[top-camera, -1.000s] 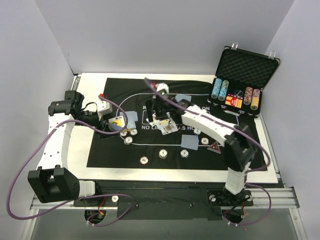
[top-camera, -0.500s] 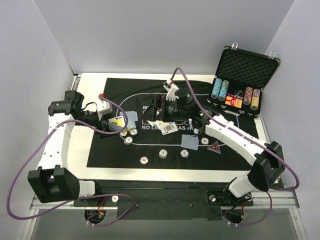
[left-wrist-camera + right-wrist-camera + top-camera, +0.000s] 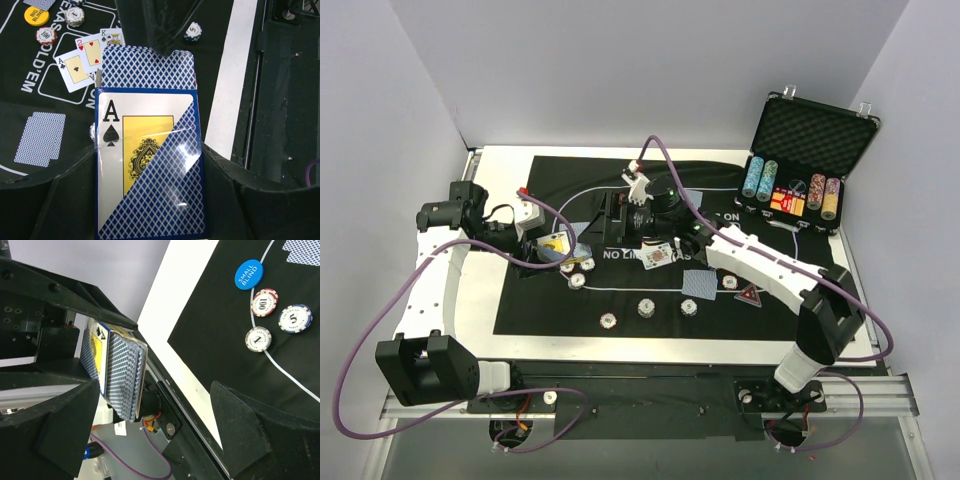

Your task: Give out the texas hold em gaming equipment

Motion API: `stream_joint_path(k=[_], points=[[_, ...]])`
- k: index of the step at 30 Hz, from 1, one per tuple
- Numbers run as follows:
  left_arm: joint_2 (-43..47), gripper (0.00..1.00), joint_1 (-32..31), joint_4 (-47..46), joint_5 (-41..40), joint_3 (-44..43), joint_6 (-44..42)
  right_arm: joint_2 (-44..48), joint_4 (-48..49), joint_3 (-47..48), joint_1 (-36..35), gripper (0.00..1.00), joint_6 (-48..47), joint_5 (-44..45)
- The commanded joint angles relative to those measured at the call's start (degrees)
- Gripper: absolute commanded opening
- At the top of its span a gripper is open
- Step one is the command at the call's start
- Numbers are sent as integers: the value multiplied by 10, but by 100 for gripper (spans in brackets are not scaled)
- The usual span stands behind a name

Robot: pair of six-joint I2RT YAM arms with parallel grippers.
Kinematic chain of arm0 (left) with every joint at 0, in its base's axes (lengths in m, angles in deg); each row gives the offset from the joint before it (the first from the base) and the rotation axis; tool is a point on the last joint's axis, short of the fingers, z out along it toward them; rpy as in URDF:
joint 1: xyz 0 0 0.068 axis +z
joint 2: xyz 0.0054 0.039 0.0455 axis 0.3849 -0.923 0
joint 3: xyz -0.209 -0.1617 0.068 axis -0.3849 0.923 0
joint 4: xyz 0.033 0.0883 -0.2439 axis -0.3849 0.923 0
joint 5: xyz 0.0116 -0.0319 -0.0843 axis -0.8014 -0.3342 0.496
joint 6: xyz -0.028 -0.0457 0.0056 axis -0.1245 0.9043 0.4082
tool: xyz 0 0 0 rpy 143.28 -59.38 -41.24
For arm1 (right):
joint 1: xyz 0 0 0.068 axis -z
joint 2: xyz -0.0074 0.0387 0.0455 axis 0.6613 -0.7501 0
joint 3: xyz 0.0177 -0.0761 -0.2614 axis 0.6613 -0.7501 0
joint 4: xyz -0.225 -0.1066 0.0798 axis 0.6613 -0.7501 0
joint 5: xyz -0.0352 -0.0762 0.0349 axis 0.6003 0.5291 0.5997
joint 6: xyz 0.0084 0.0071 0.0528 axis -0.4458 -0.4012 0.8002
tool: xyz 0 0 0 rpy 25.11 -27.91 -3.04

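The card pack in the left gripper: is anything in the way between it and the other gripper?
No, nothing visible is in the way. The open right gripper faces the card pack, which the left gripper holds clamped, and there is only air between them.

Left arm: base at near-left, long link running up left side, elbow folded at far left, forearm turned inward toward centre. Left gripper: jaws clamped tight on card deck, one finger against each long side.

Right arm: base at near-right, elbow raised on right side, white forearm stretched diagonally left and away. Right gripper: left of centre, aimed toward left gripper, jaws spread wide, fingers gripping nothing, not touching left gripper.
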Motion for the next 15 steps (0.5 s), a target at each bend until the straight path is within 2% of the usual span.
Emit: stream_joint_path(k=[1,7,15], points=[[9,0,4,141,32,-15,-5,-20,45,34,-10,86,22,-10],[9,0,3,142,32,-16,-6,-40,37,50,-14,81,23,-4],[12,0,3,142,32,-17,-5,-47,33,40,-12,62,23,-3]])
